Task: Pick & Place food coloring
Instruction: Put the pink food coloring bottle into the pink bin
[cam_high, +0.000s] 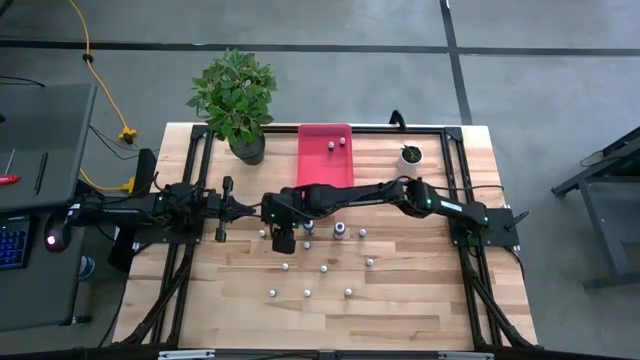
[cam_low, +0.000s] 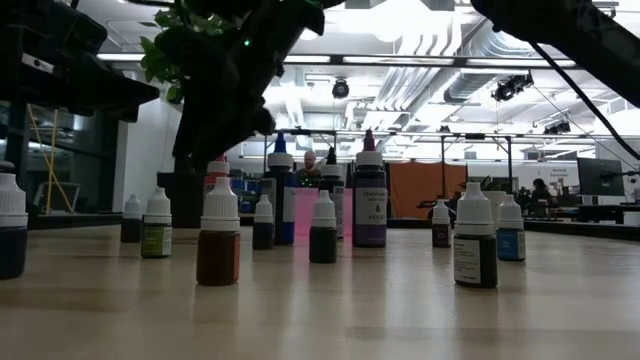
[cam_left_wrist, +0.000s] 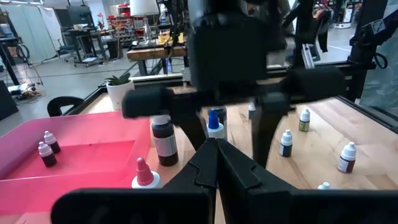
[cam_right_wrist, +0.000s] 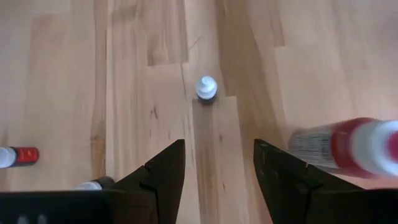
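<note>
On the pale wooden table (cam_high: 400, 300) we see a flat pink tray (cam_high: 325, 150) holding two small white-capped food coloring bottles (cam_high: 337, 145) — roughly a dozen stand loose. Our right gripper (cam_right_wrist: 217, 168) hovers over them, fingers apart and empty; the left gripper (cam_high: 222, 208) waits nearby — closed.

Pale matt wooden table (cam_high: 420, 300), glossy pink plastic tray (cam_high: 325, 165), white-capped plastic bottles (cam_low: 219, 235)
</note>
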